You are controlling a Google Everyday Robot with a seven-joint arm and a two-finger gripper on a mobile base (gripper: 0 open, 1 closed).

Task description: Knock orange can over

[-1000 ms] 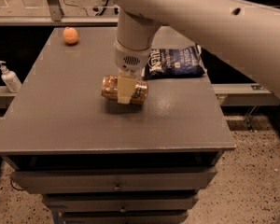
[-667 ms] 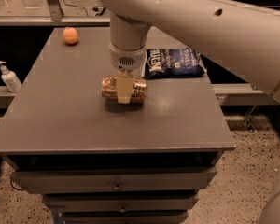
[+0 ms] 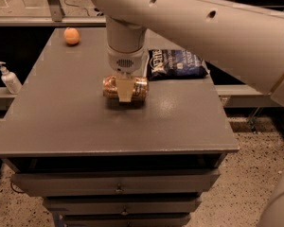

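Observation:
The orange can lies on its side near the middle of the grey table, its long axis running left to right. It is shiny orange-gold. My gripper hangs straight down from the thick white arm and sits right at the can's middle, in front of it and covering part of it. The can's ends stick out on both sides of the gripper.
A dark blue chip bag lies flat just right of and behind the can. A small orange ball sits at the table's far left corner. A white pump bottle stands on a ledge left of the table. Drawers are below the tabletop.
The arm and gripper have shifted a little to the left. The can lies on its side in the same spot throughout.

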